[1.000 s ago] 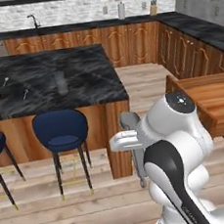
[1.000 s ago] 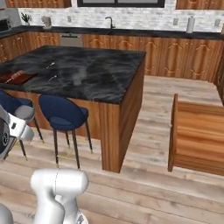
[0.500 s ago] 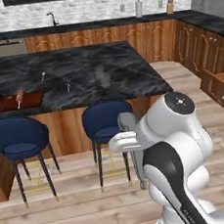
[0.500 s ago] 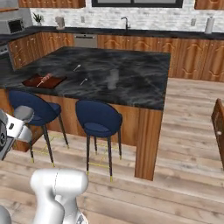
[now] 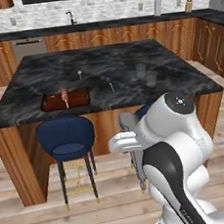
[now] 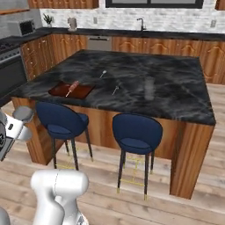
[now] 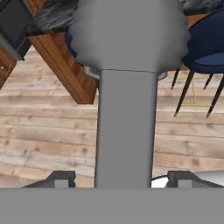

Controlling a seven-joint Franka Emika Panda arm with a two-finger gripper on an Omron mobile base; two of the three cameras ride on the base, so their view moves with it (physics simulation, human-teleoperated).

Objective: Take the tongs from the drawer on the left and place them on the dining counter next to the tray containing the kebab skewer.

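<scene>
In the hand view the grey metal tongs (image 7: 126, 131) rise as a broad strip from between my fingertips (image 7: 61, 178), with my gripper (image 7: 124, 179) shut on them. In the left base view the gripper (image 5: 134, 153) hangs low in front of the arm, and the tongs (image 5: 140, 177) point down over the wooden floor. The dining counter (image 5: 128, 63) (image 6: 171, 79) stands ahead, its black marble top facing me. On its near left part lies the dark tray (image 5: 78, 102) (image 6: 83, 91) with the kebab skewer (image 5: 64, 95) (image 6: 72, 86). The drawer is out of view.
Blue stools (image 5: 67, 139) (image 6: 61, 121) (image 6: 137, 132) stand between me and the island. Two small utensils (image 5: 111, 87) (image 5: 80, 74) and a clear glass (image 6: 150, 88) lie on the marble. A wall counter with a sink faucet (image 5: 71, 17) runs along the back.
The whole picture has shifted with the base: the island has come to the middle and nearer, and the open drawer on the right has left the views. The arm's pose is unchanged.
</scene>
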